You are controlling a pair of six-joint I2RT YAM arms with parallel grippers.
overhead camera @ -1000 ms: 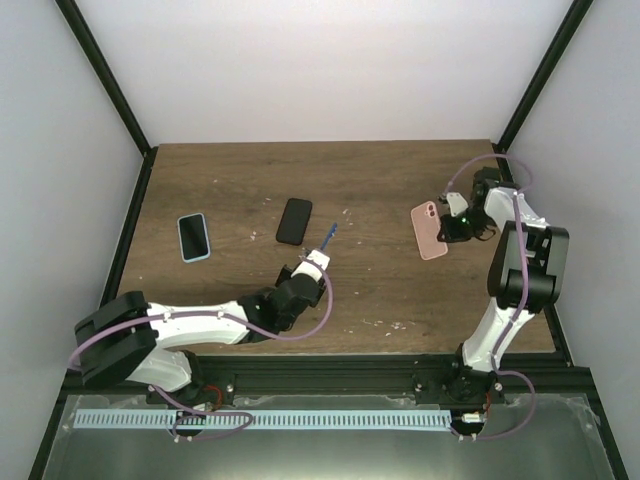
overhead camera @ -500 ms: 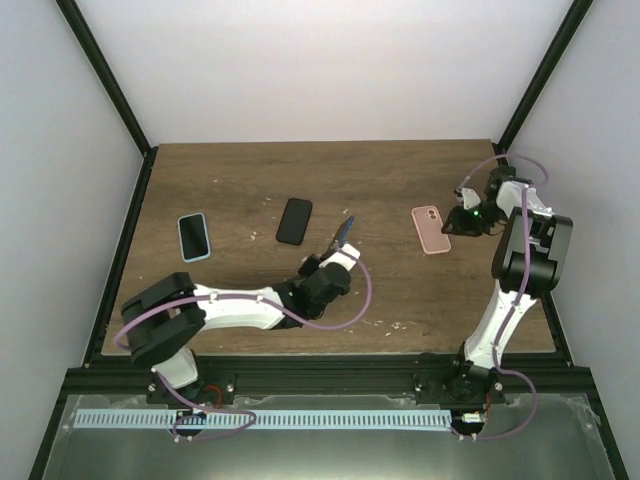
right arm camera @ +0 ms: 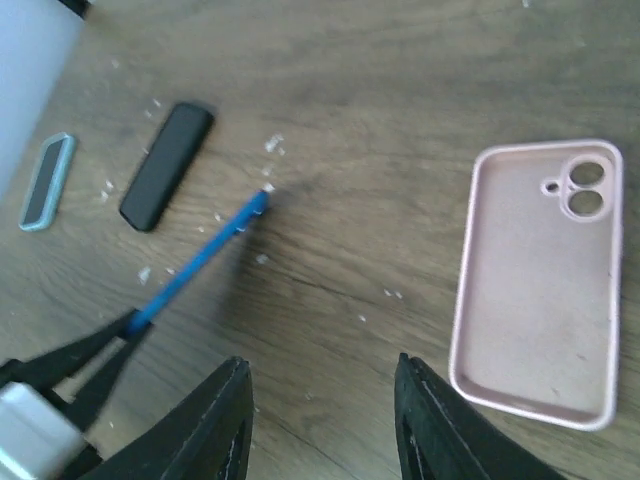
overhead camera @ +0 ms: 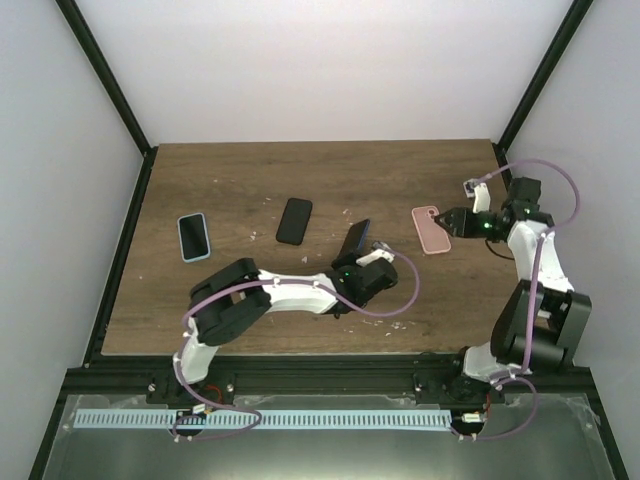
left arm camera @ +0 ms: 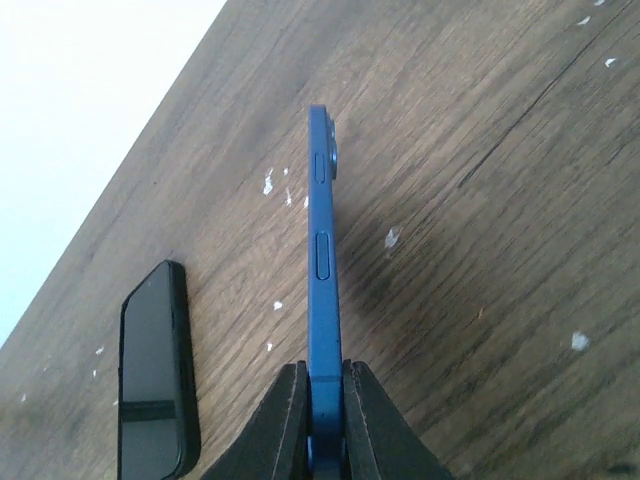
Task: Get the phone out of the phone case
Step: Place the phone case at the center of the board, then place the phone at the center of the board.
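Left jaws are pinching the blue phone (left arm camera: 322, 290) by its end, carrying it edge-up over the bench (overhead camera: 400, 180). Right jaws are spreading, having just let go of the pink case (right arm camera: 540, 280), which is now lying flat just beyond them, holding nothing. Phone and case are sitting apart, so the removal is looking finished.

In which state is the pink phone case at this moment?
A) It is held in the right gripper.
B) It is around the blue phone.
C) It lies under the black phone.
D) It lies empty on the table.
D: the pink phone case lies flat on the table, its hollow side up and empty, while the left gripper holds the bare blue phone.
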